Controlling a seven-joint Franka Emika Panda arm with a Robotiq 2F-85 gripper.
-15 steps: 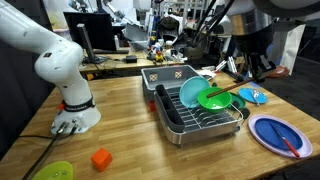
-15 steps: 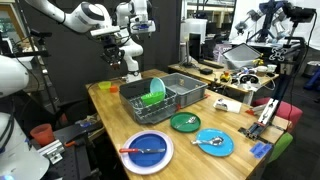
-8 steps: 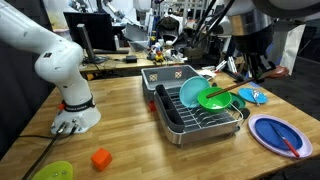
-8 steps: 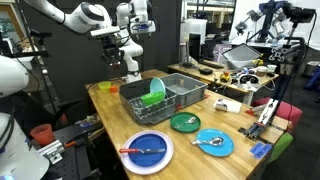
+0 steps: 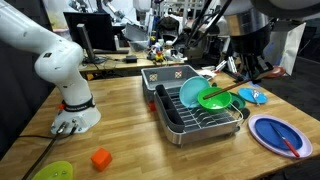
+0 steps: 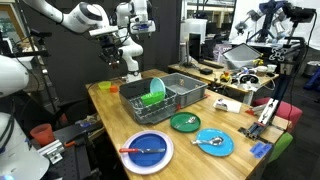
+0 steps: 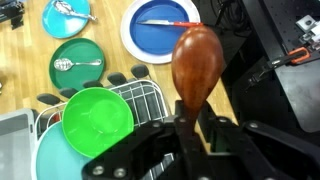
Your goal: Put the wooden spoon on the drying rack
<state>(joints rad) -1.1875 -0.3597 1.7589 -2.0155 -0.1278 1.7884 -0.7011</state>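
Observation:
My gripper [image 7: 190,128] is shut on the handle of the wooden spoon [image 7: 197,62]. Its dark oval bowl end sticks out past the fingers in the wrist view. The drying rack [image 7: 143,98] lies below and to the left there, holding a green bowl [image 7: 97,122]. In both exterior views the gripper [image 5: 246,70] [image 6: 116,64] hangs higher than the rack [image 5: 196,122] [image 6: 185,95] and off to its side. In an exterior view the spoon [image 5: 228,88] slants over the green bowl [image 5: 213,99]. A teal dish [image 5: 189,92] leans beside it.
A blue plate [image 7: 160,30] [image 5: 275,131] [image 6: 147,150] holds a red-orange utensil. A green plate [image 7: 78,63] [image 6: 184,122] and a light blue plate [image 7: 68,12] [image 6: 214,142] hold metal spoons. An orange block [image 5: 101,158] and a yellow-green bowl [image 5: 55,172] sit near the table's front.

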